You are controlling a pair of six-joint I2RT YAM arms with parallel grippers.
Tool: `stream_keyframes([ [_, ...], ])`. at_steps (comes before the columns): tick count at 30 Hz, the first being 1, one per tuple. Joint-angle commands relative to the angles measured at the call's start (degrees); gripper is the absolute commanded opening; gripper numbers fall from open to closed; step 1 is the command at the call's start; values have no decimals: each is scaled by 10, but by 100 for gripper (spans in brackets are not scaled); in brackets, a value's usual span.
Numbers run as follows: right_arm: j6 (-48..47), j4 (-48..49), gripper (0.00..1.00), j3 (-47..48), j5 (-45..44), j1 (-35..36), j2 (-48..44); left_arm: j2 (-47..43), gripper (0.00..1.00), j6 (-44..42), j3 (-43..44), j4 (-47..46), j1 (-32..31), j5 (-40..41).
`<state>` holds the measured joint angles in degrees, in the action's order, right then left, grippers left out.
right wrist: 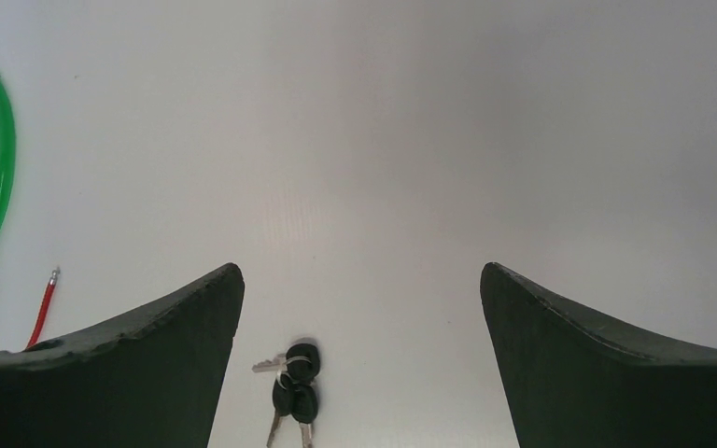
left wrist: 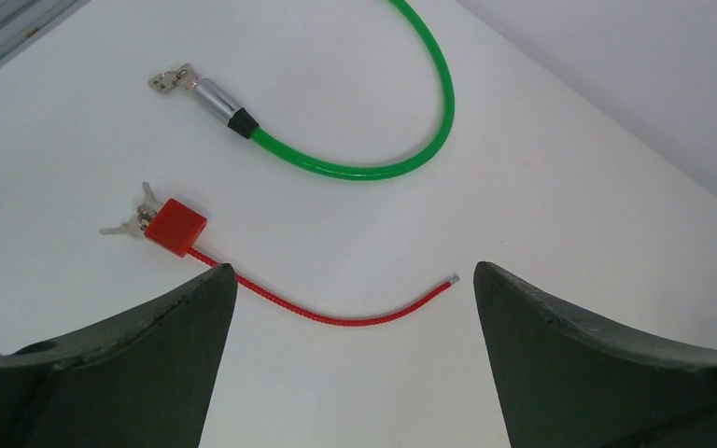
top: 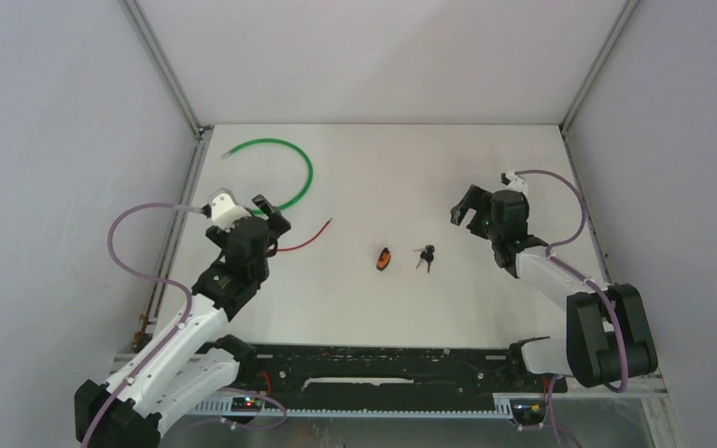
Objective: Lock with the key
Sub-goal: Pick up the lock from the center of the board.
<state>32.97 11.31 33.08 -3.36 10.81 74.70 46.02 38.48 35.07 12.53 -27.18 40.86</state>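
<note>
Nothing's held: the left fingers (left wrist: 131,355) and right fingers (right wrist: 607,364) are both spread fully wide. The black-headed keys (right wrist: 295,378) are laid flat on the counter (top: 383,177) just right of the small orange padlock (top: 384,259) (probably so they can be pinched easily), and the right fingers are aimed at them. Left of the padlock are a square red lock (left wrist: 175,227) with a braided cable and a glossy green cable (left wrist: 364,168).

I see 2 arms of identical build, the left arm (top: 187,336) and the right arm (top: 541,266): white tubular links joined by black joint housings. 1 lilac cable (top: 113,233) runs in loose loops outside each arm. The left wrist carries a white camera block (top: 227,210). The left gripper (top: 274,213) and right gripper (top: 460,207) are black. Their fingers (left wrist: 140,364) are matt, dark, wedge-shaped, with lightly scuffed edges.
</note>
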Motion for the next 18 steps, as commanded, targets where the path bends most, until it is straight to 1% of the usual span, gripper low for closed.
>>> stream_keyframes([
  [1,3,-63,99,86,-44,7,44,0,100,57,-15,-49,1,51],
  [4,21,-143,99,138,-113,13,73,15,100,64,-7,-35,1,67],
  [6,33,-168,99,157,-138,18,82,29,100,66,5,-8,2,82],
  [10,32,-164,99,161,-141,30,84,48,100,53,38,47,6,102],
  [12,24,-158,99,161,-136,35,88,56,100,34,50,52,20,84],
  [15,0,-183,99,179,-122,36,98,76,100,28,92,106,60,39],
  [18,-17,-204,99,190,-134,38,104,84,100,27,114,144,78,41],
])
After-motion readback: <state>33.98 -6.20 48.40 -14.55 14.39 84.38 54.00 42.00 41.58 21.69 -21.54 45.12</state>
